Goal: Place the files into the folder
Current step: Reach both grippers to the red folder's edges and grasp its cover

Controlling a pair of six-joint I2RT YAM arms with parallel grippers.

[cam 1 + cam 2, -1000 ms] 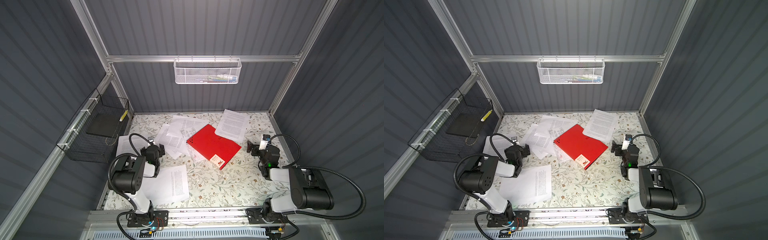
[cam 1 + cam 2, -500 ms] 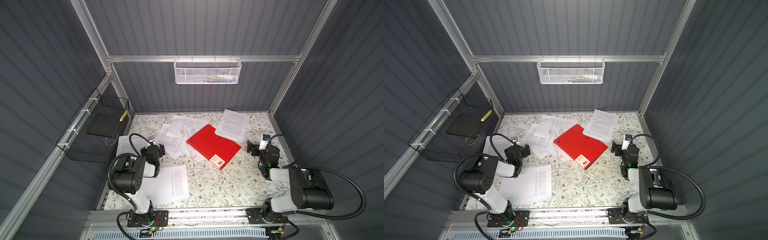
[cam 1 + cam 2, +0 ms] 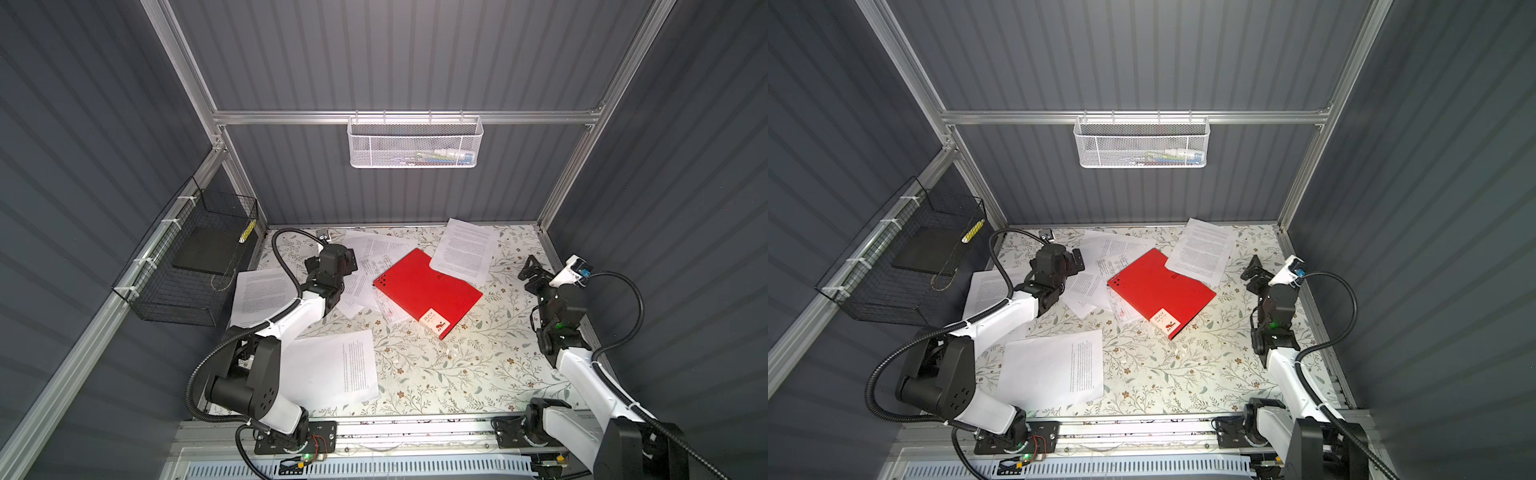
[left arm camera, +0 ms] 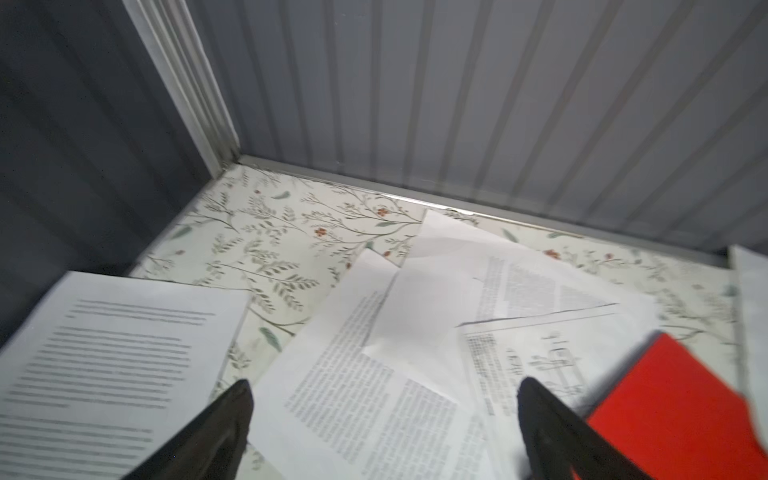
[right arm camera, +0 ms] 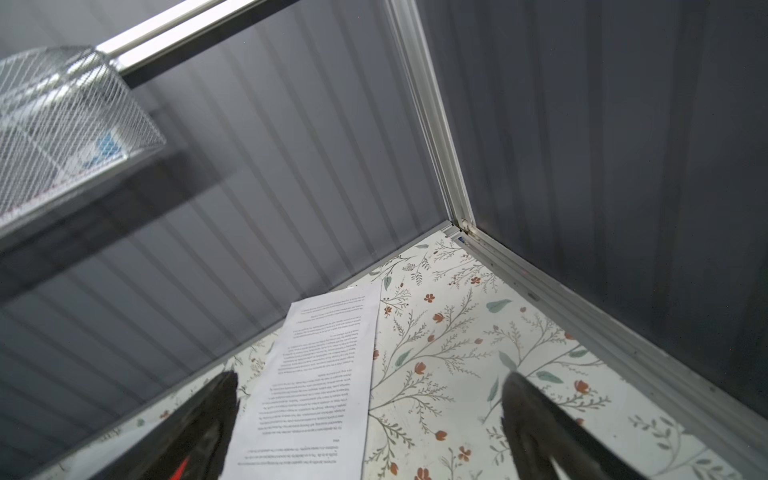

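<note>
Red folder [image 3: 424, 291]: one, closed, flat at the centre of the table [image 3: 457, 374]; a far-right sheet overlaps its far corner. Files [image 3: 332, 370]: at least six loose white sheets; the far-left cluster overlaps, so the exact count is unclear. Left gripper [image 4: 384, 419], right gripper [image 5: 370, 415]: two, both spread wide and empty. Advice: lift the cover by its free edge first, then pinch sheets singly at their edges.

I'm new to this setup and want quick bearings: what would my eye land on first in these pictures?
The closed red folder stands out mid-table, lying partly on some of the white sheets scattered across the floral tabletop. Next come the left hand and right hand, both open and empty, one on either side of the folder.
</note>
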